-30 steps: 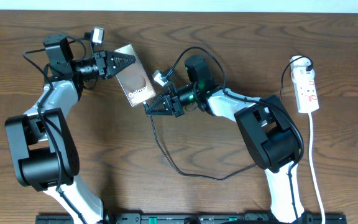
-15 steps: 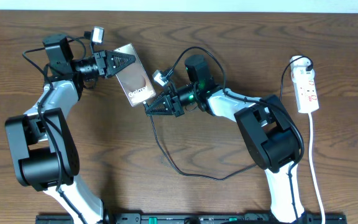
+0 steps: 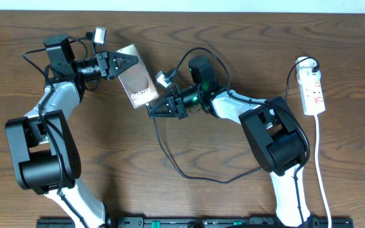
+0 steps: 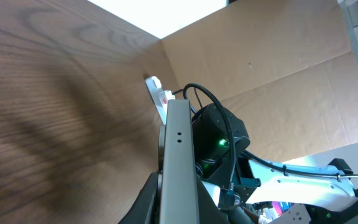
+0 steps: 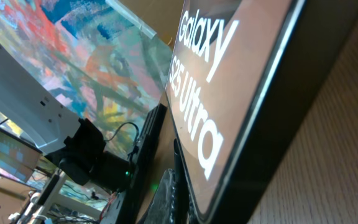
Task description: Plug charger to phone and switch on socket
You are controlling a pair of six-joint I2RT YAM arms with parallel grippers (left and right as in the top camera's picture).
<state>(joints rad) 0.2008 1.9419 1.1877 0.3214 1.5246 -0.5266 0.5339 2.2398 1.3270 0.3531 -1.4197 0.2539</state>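
The phone (image 3: 138, 79) is held tilted above the table, its "Galaxy" lettering facing up. My left gripper (image 3: 128, 61) is shut on the phone's upper edge. The left wrist view shows the phone's pale edge (image 4: 179, 162) between the jaws (image 4: 178, 193). My right gripper (image 3: 152, 109) sits at the phone's lower end, shut on the charger plug, and the charger cable (image 3: 170, 158) loops away below it. In the right wrist view the phone (image 5: 229, 81) fills the frame right next to the finger (image 5: 179, 199); the plug tip is hidden. The socket (image 3: 313, 92) lies at the far right.
The socket's white cord (image 3: 320, 164) runs down the table's right side. The socket also shows in the left wrist view (image 4: 159, 96), far behind the phone. Cardboard walls (image 4: 272, 81) stand beyond the table. Both arm bases stand at the front edge.
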